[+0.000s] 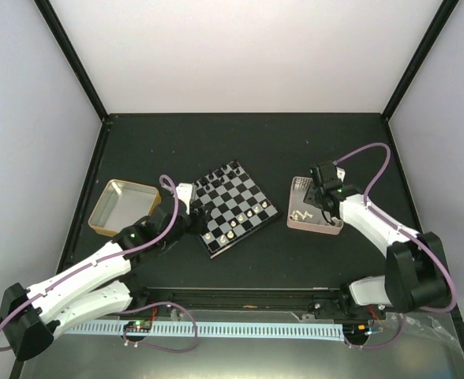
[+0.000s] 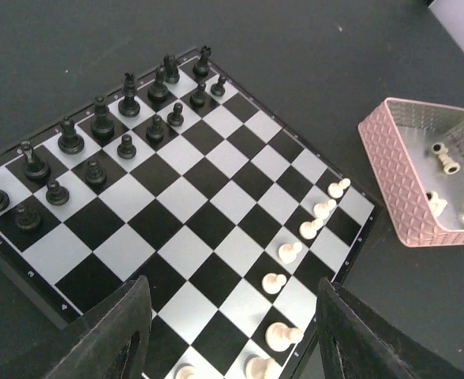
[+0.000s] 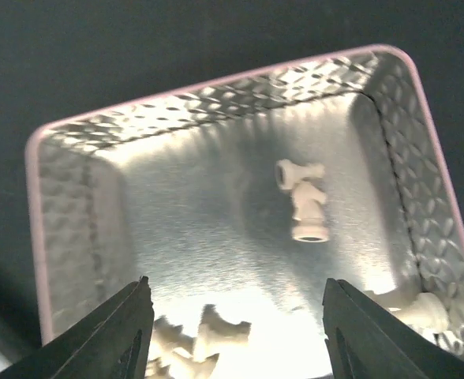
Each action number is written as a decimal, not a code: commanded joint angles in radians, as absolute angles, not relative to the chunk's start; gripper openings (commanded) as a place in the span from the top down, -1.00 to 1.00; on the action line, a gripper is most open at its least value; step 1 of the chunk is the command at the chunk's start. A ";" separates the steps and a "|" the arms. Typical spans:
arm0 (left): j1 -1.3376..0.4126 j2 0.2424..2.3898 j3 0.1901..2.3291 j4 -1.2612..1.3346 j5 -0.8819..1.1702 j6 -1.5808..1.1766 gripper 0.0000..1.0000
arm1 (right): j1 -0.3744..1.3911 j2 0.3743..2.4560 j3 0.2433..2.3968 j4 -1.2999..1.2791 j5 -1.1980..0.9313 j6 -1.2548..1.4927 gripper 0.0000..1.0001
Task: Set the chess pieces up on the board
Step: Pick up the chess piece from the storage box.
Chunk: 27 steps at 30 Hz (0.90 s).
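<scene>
Right claw gapes empty over the tray. Pieces beneath its tips are cut off; left claw gapes too.

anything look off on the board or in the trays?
Nothing spilled or damaged. The board sits at an angle to the table. The black pieces stand in two rows; white pieces fill only part of their side, and more lie toppled in the pink tray.

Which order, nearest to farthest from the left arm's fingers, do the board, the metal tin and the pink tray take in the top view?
1. The board, just to the right.
2. The metal tin, to the left.
3. The pink tray, far right, beyond the board.
</scene>
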State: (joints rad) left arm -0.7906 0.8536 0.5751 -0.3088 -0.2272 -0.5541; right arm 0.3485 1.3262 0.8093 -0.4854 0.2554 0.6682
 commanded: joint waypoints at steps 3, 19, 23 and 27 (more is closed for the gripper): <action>-0.777 0.839 0.634 -0.302 -0.193 -0.573 -0.17 | 0.262 1.437 0.815 -0.503 0.299 0.675 -0.16; -0.767 0.828 0.634 -0.299 -0.166 -0.588 -0.17 | 0.189 1.616 0.862 -0.443 0.220 0.633 0.32; -0.766 0.827 0.633 -0.300 -0.164 -0.586 -0.17 | 0.186 1.647 0.876 -0.442 0.232 0.626 0.32; -0.766 0.827 0.634 -0.299 -0.164 -0.586 -0.17 | 0.180 1.674 0.892 -0.439 0.226 0.618 0.32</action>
